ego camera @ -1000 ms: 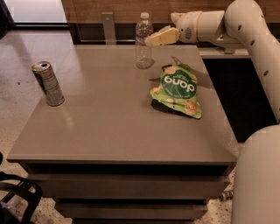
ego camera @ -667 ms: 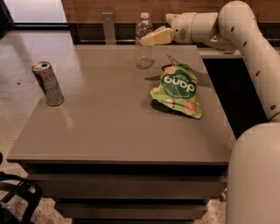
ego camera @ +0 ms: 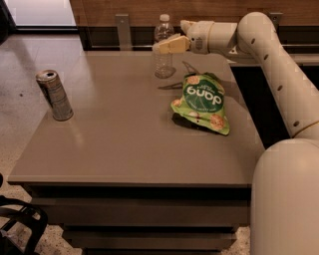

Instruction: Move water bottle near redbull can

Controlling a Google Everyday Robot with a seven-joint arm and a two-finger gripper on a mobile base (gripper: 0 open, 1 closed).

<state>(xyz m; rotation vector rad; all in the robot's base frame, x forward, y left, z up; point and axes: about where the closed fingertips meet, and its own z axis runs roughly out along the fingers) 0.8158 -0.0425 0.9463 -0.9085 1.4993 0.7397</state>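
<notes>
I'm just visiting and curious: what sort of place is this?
Probably an office break area: a grey table holds a redbull can and green snack bag, over speckled polished floor. The pincer is at the water bottle.

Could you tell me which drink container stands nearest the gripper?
The clear water bottle, right at the gripper; the redbull can stands far across the table.

Grey-brown worktop (ego camera: 124,144) fills the middle of the room, with dark shelves (ego camera: 139,211) stacked beneath its front edge. Behind the worktop, a wood-panelled wall (ego camera: 219,9) runs above a dark ledge (ego camera: 99,37). Left of the worktop, pale speckled floor (ego camera: 17,69) gleams under bright light (ego camera: 42,11). A black frame (ego camera: 20,224) sits below the worktop's near-left corner. The gripper (ego camera: 162,47) hovers over the worktop's far edge.
</notes>
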